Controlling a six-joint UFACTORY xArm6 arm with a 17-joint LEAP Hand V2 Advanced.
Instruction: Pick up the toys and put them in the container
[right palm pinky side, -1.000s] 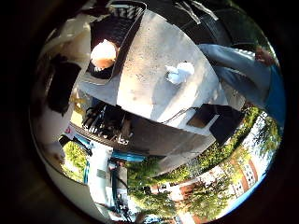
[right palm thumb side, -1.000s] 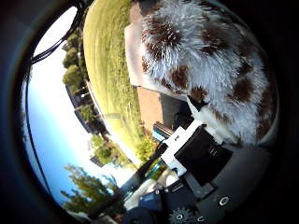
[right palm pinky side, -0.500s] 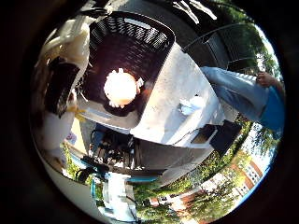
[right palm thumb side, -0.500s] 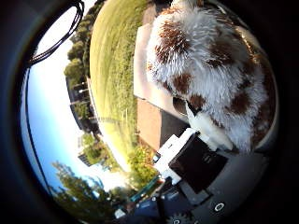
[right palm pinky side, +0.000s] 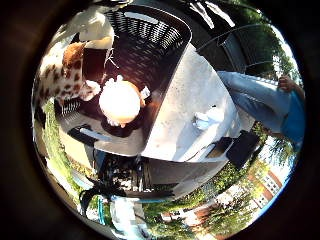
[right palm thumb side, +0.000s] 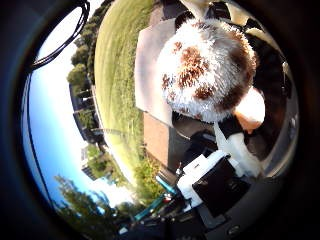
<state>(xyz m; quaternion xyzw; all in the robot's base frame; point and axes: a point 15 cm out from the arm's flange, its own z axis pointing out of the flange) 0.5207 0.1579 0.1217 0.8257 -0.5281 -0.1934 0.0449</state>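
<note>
- Compared with a second ago, the black container (right palm pinky side: 150, 55) fills far more of the little-finger-side view; the palm now sits over its open top, where earlier it looked mostly at bare table.
- Spotted plush toy (right palm thumb side: 207, 75), white fur with brown patches, lies close against the palm, bulking large in the thumb-side view. Its edge also shows at the container's near rim in the other view.
- Right hand (right palm thumb side: 220, 180): white and black parts press against the toy's underside, but how the fingers stand cannot be told.
- A round pale toy (right palm pinky side: 120, 101) already rests on the container's dark floor, near the middle.
- Container walls are slotted mesh; open floor remains around the round toy, mostly toward the far wall.
- Container stands at one end of a pale table (right palm pinky side: 192, 105); a small white toy (right palm pinky side: 207, 117) lies on the bare tabletop, well apart from the container's rim.
- Grass (right palm thumb side: 115, 75) lies beyond the table edge.
</note>
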